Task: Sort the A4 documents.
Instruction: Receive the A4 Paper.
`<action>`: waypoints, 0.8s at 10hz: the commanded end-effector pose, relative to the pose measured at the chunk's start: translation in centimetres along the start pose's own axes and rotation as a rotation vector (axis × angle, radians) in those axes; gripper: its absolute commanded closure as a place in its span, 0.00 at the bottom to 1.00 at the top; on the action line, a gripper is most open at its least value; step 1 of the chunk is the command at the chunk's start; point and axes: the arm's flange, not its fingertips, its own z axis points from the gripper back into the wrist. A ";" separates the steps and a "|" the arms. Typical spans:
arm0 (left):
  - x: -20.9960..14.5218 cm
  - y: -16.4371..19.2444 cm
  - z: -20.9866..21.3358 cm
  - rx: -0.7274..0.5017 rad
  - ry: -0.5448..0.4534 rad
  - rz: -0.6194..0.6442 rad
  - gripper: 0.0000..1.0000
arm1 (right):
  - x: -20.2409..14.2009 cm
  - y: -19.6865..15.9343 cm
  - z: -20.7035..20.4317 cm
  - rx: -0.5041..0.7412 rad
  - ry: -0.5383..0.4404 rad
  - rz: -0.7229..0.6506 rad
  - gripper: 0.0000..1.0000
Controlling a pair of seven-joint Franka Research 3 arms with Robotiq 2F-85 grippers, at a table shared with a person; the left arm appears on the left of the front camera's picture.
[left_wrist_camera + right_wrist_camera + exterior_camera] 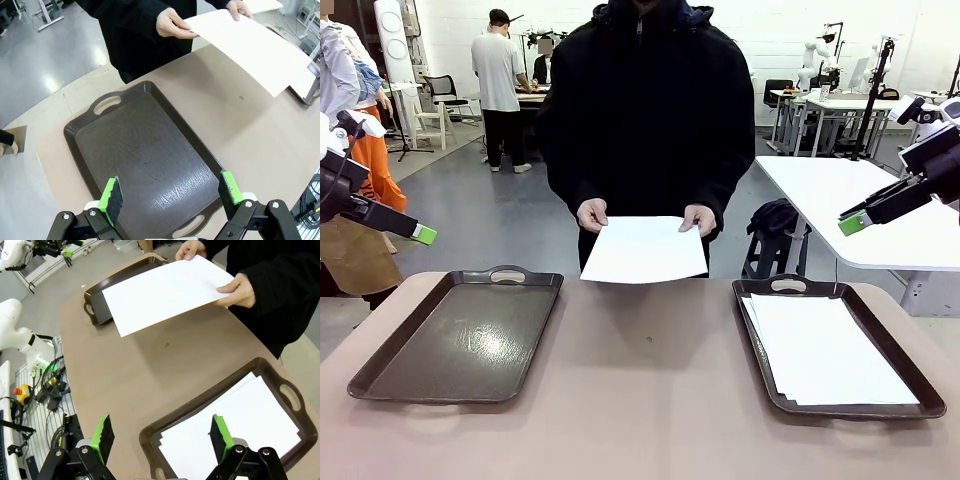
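The left hand (170, 197) hangs wide open and empty above the bare left tray (145, 160). The right hand (161, 435) is equally spread, holding nothing, over the right tray (200, 410), where a stack of sheets (235, 430) lies. Beyond them, at the far edge of the worktop (640, 390), the person's two hands (592, 213) hold one sheet (643, 250) by its far edge, raised between the trays.

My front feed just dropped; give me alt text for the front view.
A person at the table's far edge holds one A4 sheet in both hands. An empty tray sits left, a tray with stacked sheets right. Both grippers, left and right, hang raised at the sides.
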 end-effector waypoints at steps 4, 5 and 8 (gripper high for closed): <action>-0.1 0.2 -0.2 -0.006 -0.009 0.004 0.00 | 0.1 0.0 0.0 0.005 -0.008 -0.002 0.00; -0.1 0.2 -0.2 -0.006 -0.009 0.004 0.00 | 0.1 0.0 0.0 0.005 -0.008 -0.002 0.00; -0.1 0.2 -0.2 -0.006 -0.009 0.004 0.00 | 0.1 0.0 0.0 0.005 -0.008 -0.002 0.00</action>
